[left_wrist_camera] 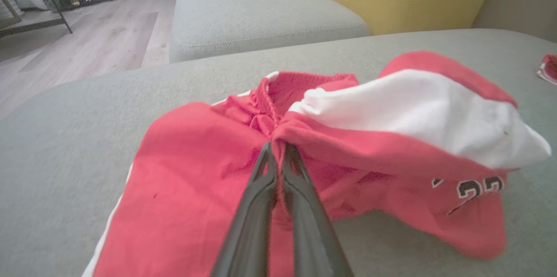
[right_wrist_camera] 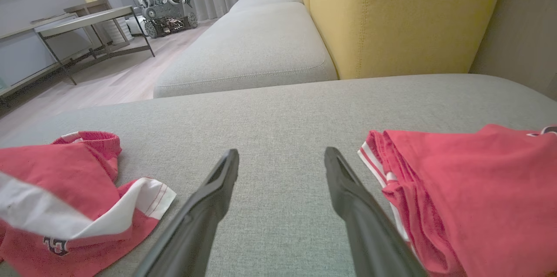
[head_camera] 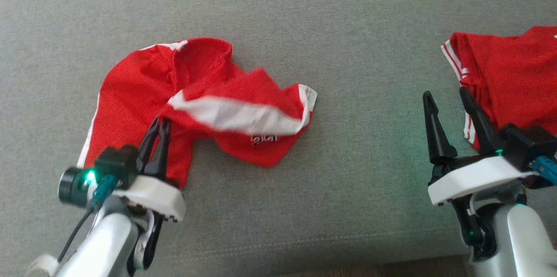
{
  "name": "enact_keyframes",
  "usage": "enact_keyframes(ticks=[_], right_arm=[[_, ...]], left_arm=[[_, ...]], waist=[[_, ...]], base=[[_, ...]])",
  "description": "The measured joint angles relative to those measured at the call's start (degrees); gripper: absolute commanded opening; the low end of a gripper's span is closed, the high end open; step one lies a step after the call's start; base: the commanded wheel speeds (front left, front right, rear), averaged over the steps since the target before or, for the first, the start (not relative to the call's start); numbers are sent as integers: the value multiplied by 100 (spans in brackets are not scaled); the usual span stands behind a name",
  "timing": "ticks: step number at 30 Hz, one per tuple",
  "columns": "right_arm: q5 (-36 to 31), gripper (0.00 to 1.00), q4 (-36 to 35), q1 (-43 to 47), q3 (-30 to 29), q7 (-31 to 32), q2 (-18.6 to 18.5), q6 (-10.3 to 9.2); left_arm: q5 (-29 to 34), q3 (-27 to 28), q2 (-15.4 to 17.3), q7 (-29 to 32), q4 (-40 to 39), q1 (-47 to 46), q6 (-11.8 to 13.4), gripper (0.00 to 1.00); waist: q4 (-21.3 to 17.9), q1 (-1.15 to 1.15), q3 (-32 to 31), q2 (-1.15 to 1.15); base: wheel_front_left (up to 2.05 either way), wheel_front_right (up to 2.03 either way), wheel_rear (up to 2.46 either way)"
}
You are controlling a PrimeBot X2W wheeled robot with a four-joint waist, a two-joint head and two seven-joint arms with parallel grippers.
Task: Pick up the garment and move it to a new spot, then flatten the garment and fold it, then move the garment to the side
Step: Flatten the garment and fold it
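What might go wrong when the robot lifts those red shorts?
The left gripper pinches just a small fold of the red shorts, so the cloth might slip out. The shorts are bunched, so they may lift in a tangle. The open right gripper sits close to the other red garment and might snag it.

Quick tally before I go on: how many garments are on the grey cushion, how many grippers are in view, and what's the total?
Garments, red with white trim: 2, the crumpled garment and the second garment off to the right
Grippers: 2, the left gripper shut on the crumpled garment and the right gripper open, holding nothing
Total: 4
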Motion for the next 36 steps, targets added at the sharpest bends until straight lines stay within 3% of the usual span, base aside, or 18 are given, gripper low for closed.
enact_keyframes(ticks=[5, 7, 11, 18, 36], right_arm=[[-1, 100, -38, -5, -16, 56, 0, 0], [-1, 100, -47, -9, -11, 89, 0, 0], [-2, 100, -68, -12, -13, 89, 0, 0], [-14, 100, -86, -1, -25, 88, 0, 0], [-170, 100, -235, 422, -90, 261, 0, 0]], left_arm=[[-118, 227, -48, 0, 0, 291, 18, 1], [-227, 289, -111, 0, 131, 292, -45, 100], [-402, 364, -252, 1, 280, 328, -186, 100], [-593, 647, -236, 1, 155, 624, -163, 100], [-468, 904, 263, 323, -1397, 1374, 534, 100]], waist=[[106, 0, 48, 0], [111, 0, 44, 0], [98, 0, -25, 0], [89, 0, -276, 0], [152, 0, -1017, 0]], base=[[0, 0, 0], [0, 0, 0], [0, 0, 0], [0, 0, 0], [0, 0, 0]])
